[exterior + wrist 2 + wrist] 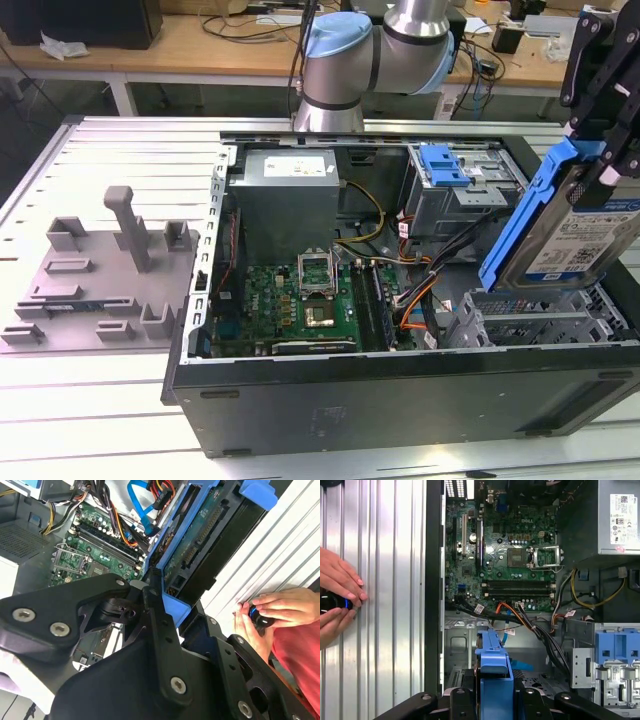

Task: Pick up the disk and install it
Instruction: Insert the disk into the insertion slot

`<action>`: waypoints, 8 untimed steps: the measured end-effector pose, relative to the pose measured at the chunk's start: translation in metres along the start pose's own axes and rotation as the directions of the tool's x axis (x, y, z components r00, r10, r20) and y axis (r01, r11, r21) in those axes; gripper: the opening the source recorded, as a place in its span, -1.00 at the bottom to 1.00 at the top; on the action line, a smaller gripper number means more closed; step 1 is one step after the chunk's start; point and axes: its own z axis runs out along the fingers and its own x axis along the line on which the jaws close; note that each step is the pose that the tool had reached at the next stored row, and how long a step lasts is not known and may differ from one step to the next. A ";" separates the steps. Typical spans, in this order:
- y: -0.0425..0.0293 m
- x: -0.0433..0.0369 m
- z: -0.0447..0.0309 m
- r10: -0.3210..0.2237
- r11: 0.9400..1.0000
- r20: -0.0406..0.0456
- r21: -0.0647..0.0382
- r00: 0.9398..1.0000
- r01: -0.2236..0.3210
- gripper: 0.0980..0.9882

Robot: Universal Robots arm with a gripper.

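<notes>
Pick-up is complete. The gripper [600,160] is clamped on the disk [572,235] and holds it clear of the table [120,150], tilted on edge. The disk hangs over the drive cage [540,322], at the corner of the case [400,390] nearest the exterior view's right. Installation is outstanding: the disk is not seated in the cage. A hand [337,597] rests on the table beside the case.

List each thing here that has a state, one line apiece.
Black computer case: on its side, side panel off.
Flat silver hard drive with blue plastic bracket: gripped, tilted, above the case, not installed.
Black gripper: shut on the drive.
Person's hand: holding a small dark object on the ribbed metal table.
</notes>
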 end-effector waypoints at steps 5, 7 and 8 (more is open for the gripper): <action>0.0005 0.0007 0.0014 0.000 1.000 0.000 0.000 1.000 0.000 -0.40; 0.0005 0.0017 0.0027 0.000 1.000 0.000 0.000 1.000 0.000 -0.40; 0.0005 0.0019 0.0032 0.000 1.000 0.000 0.000 1.000 0.000 -0.40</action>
